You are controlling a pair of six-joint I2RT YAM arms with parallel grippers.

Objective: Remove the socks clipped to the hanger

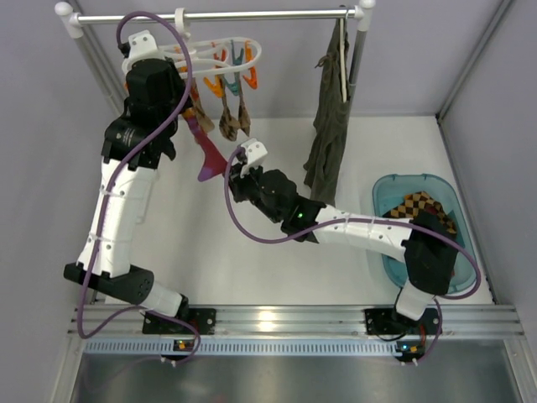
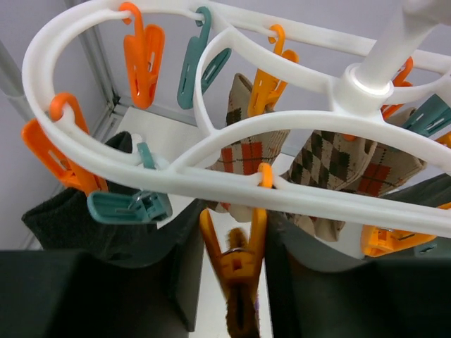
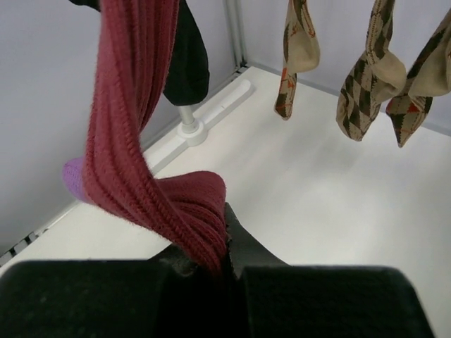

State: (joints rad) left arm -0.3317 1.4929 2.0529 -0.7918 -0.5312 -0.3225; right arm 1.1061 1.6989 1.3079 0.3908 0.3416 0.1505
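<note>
The white hanger (image 1: 243,52) hangs from the rail, and its oval frame fills the left wrist view (image 2: 211,179). My left gripper (image 2: 232,282) is up at it (image 1: 186,88), with a finger pressed on each handle of an orange clip (image 2: 239,264) that holds the fuzzy orange top of the striped sock. My right gripper (image 3: 224,246) is shut on the magenta part of that striped sock (image 3: 134,141), below the hanger (image 1: 208,155). Brown argyle socks (image 3: 370,84) hang clipped beside it (image 2: 246,151). A black sock (image 3: 187,56) hangs at the hanger's left.
A long olive-green garment (image 1: 329,134) hangs at the right end of the rail (image 1: 277,14). A teal basket (image 1: 386,197) at the right holds an argyle sock (image 1: 419,206). The rack's post base (image 3: 190,130) stands near the left wall.
</note>
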